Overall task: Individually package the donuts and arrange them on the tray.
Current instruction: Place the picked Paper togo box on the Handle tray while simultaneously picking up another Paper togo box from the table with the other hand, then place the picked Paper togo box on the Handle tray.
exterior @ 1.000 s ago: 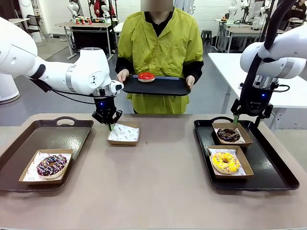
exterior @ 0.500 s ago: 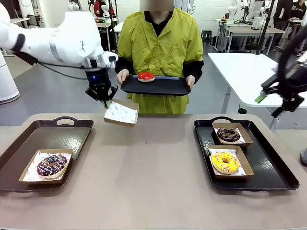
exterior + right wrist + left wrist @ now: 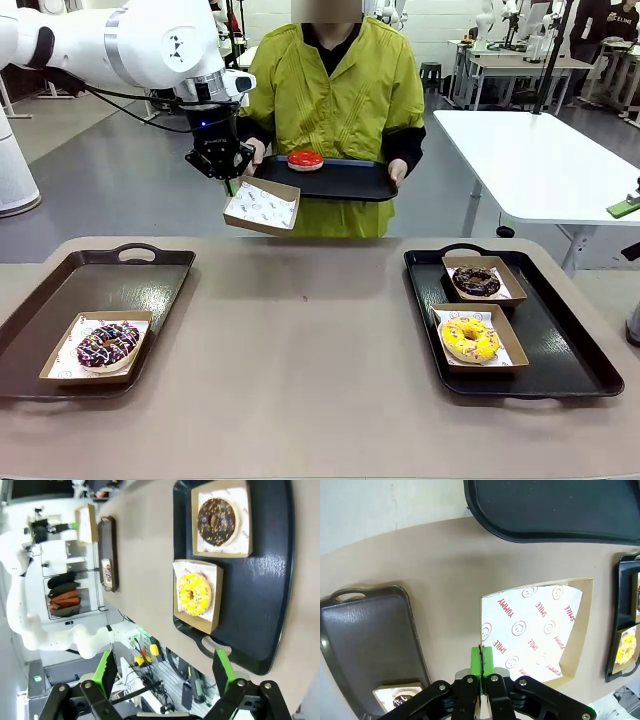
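At upper left of the front view, the left gripper (image 3: 230, 178) is clenched on the rim of an empty paper-lined box (image 3: 261, 206) — held tilted in the air beside the person's tray (image 3: 345, 181), which carries the red-glazed donut (image 3: 305, 159). The right gripper (image 3: 165, 672) is released, jaws wide, off to the right of the right tray (image 3: 560, 345) with the yellow donut (image 3: 470, 338) and chocolate donut (image 3: 476, 281) boxed; the sprinkled donut (image 3: 107, 344) sits boxed at lower left.

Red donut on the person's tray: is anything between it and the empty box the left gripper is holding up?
Nothing visible. The red donut sits alone on the person's tray. The left gripper pinches the empty box by its edge, just below the tray's near-left rim, with open air between box and donut.
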Controlling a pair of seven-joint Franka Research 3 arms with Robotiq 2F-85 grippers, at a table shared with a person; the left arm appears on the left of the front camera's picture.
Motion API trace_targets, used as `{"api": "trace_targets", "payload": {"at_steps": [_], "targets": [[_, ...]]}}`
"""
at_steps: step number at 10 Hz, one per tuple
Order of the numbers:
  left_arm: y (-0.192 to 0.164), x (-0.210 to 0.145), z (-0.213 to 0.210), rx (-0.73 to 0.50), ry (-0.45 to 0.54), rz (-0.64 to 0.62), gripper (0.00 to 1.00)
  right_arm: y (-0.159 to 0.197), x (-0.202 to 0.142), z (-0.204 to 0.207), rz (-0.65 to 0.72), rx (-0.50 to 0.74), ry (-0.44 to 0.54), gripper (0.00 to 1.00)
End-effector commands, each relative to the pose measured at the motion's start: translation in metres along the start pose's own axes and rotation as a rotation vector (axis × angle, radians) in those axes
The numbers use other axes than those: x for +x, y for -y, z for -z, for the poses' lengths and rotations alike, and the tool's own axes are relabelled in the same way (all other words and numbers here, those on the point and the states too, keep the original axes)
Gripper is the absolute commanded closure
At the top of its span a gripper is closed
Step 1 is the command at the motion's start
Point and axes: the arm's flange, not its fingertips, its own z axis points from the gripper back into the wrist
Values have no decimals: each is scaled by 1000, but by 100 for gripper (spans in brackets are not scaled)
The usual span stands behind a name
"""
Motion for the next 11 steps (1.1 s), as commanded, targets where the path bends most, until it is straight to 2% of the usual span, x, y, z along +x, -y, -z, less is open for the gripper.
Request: {"api": "trace_targets", "payload": {"at_steps": [1,2,4,5,6,11], "targets": [[-8,-5,2,-6,5,-10,100,26,2,7,-41,114,39,0],[-8,-5,2,-6,5,-10,100,38,4,9,-47,145,77,0],[-8,-5,2,-6,5,-10,100,53,10,17,3,178,83,0],[-8,-5,2,-6,5,-10,100,51,18,21,22,158,105,0],[-8,-5,2,-6,5,-10,100,51,6,16,8,139,77,0],[-8,-5,2,-6,5,-10,100,51,6,16,8,139,77,0]]}}
